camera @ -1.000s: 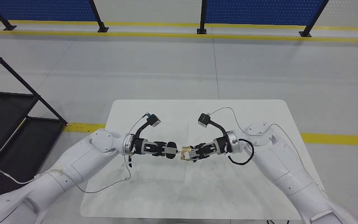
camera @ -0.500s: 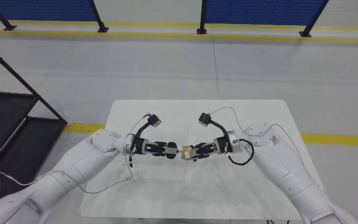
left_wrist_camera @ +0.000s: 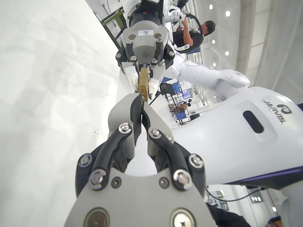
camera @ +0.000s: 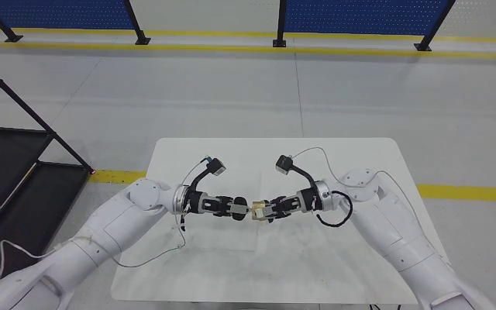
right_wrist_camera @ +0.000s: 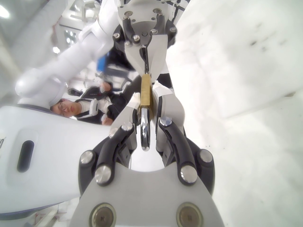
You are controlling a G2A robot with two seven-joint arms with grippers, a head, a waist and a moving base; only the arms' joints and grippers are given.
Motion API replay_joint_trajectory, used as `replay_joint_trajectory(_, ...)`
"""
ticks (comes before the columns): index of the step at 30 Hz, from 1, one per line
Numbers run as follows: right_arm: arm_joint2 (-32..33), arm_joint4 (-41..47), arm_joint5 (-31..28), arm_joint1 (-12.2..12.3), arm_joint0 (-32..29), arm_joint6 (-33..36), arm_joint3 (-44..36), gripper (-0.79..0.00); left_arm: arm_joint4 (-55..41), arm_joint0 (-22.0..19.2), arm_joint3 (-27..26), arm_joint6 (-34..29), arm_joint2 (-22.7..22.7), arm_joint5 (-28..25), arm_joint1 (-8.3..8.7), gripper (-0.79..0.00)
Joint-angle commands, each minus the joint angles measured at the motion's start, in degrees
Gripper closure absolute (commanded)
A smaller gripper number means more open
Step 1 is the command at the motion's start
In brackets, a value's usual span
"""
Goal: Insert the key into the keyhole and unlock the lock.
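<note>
A brass padlock [right_wrist_camera: 145, 90] is held above the white table, my right gripper [right_wrist_camera: 145, 100] shut on its body. The steel shackle [right_wrist_camera: 144, 131] points back toward that wrist. My left gripper [left_wrist_camera: 141, 101] is shut on a thin key [left_wrist_camera: 142, 97] whose tip touches the keyhole end of the padlock [left_wrist_camera: 143, 83]. How deep the key sits is hidden. In the top view the left gripper [camera: 239, 208] and right gripper [camera: 268, 210] face each other at the table's middle, with the padlock [camera: 256, 209] between them.
The white table [camera: 349, 263] has bare surface on all sides of the grippers. A black rack [camera: 31, 178] stands on the floor to the left of the table. Blue barriers [camera: 356, 15] line the far side.
Both grippers have barely moved, and the key end is still at the padlock.
</note>
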Motion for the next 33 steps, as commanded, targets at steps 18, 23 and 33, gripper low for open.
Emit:
replay_joint_trajectory(18, -0.05, 0.86, 0.72, -0.23, 0.17, 0.33, 0.89, 0.000, 7.40, 2.15, -1.36, 2.56, -3.61, -3.75, -0.88, 0.000)
replay_joint_trajectory(23, -0.05, 1.23, 0.89, -0.32, 0.27, 0.34, 1.29, 0.000, 9.77, 3.05, -1.99, 3.96, -4.67, -5.15, -0.92, 0.000)
replay_joint_trajectory(33, -0.08, 1.80, 0.99, -0.48, 0.35, 0.57, 1.91, 0.000, 15.54, 4.27, -3.48, 7.56, -6.29, -8.76, -0.84, 0.000)
